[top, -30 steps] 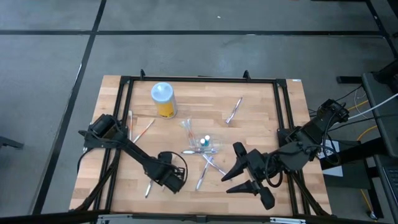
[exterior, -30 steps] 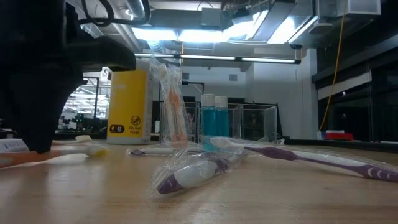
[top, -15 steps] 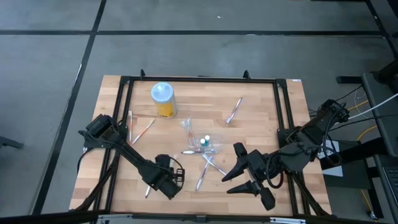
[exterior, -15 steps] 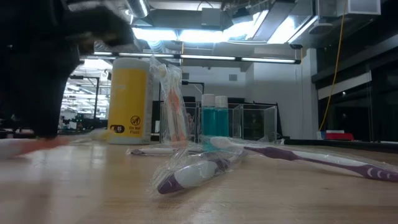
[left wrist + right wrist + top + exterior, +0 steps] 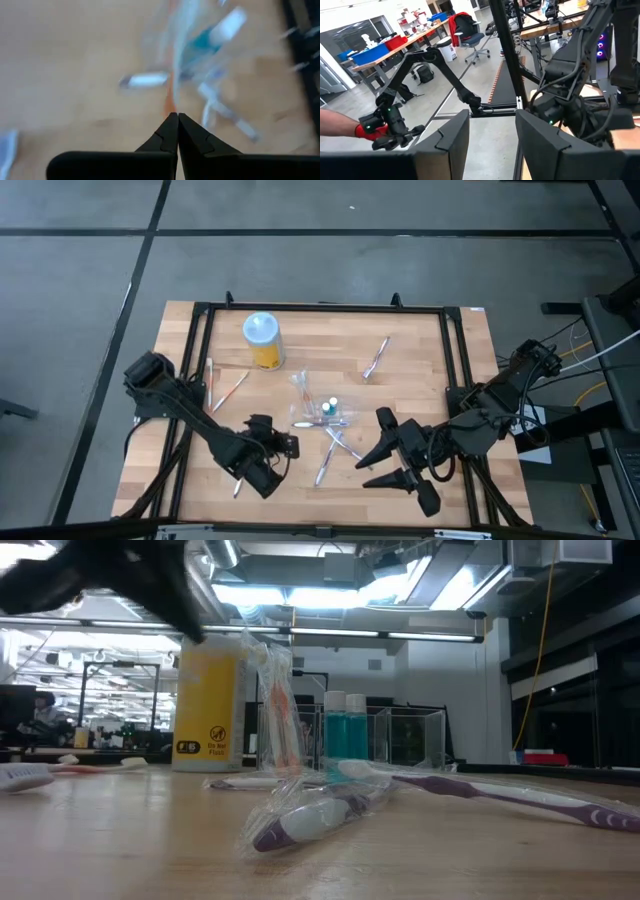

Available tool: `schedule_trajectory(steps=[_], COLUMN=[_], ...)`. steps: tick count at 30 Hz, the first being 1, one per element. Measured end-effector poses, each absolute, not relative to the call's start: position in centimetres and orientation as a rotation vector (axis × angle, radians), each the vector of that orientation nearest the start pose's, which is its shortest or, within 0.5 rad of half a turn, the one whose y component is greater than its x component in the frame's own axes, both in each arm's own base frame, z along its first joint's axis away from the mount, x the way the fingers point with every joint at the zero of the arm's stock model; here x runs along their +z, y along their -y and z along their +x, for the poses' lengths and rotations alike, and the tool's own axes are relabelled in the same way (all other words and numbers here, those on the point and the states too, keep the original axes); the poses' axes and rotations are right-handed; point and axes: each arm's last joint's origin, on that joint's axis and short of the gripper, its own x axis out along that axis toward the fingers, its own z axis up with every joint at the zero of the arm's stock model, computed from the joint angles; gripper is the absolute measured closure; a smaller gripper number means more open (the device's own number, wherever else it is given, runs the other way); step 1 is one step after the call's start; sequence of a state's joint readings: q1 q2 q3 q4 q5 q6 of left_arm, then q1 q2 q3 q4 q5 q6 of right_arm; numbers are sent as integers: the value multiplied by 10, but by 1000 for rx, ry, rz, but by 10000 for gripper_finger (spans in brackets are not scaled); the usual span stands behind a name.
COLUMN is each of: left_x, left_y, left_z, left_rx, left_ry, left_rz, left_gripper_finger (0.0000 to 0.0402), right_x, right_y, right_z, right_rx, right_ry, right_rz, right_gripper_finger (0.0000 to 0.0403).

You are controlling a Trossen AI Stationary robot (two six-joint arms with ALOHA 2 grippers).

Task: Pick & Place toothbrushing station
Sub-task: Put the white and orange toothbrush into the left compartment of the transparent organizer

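1. The left gripper (image 5: 283,444) is above the near-left part of the wooden surface (image 5: 420,370), just left of the middle group of toothbrushes. In the left wrist view its fingers (image 5: 169,136) are pressed together and there is an orange toothbrush between them.
2. The right gripper (image 5: 383,452) is above the near-right part of the surface, just beside the right end of the same group. Its fingers (image 5: 449,136) are partly open and hold nothing; the right wrist view looks out into the room, not at the surface.
3. The transparent holder (image 5: 330,407) stands in the middle of the surface. Two small bottles with blue liquid (image 5: 343,727) stand inside it, as the low view shows.
4. A wrapped purple-and-white toothbrush (image 5: 305,821) lies nearest to the low camera, in a crumpled clear wrapper. A long purple toothbrush (image 5: 500,797) lies to its right in that view.
5. An orange toothbrush in a wrapper (image 5: 281,720) stands nearly upright just in front of the holder in the low view.
6. One more toothbrush (image 5: 376,357) lies alone toward the far right of the surface, well apart from the group.
7. Two toothbrushes, one whitish (image 5: 210,381) and one orange-pink (image 5: 232,388), lie near the left rail, and another toothbrush (image 5: 238,484) lies near the front edge, close to the left arm.
8. A yellow canister with a pale lid (image 5: 263,340) stands upright at the far left of the surface.
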State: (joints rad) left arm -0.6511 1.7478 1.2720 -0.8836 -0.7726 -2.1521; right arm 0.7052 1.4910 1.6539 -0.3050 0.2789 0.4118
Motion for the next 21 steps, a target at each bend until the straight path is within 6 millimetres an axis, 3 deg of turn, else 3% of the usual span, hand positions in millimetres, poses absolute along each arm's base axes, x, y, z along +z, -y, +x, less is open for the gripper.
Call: schedule_trajectory(steps=[5,11,16,21], left_x=[223,222,223,242], left_y=[171,156,161,175], left_z=[282,291,288,277], left_rx=[988,1017,1007,892], left_ry=[-259,-283,-343,-362], left_rz=[-1003,-951,-1003,-1102], left_gripper_finger=[400,400,399,378], right_x=[452,452,452,452], right_y=[-205,-204,-204,-204], right_z=[253,253,253,253], right_rx=[390,371,368,368], right_ry=[-211,-210,-215,-214], right_rz=[338,361,386,389], right_gripper_finger=[239,239,239,239])
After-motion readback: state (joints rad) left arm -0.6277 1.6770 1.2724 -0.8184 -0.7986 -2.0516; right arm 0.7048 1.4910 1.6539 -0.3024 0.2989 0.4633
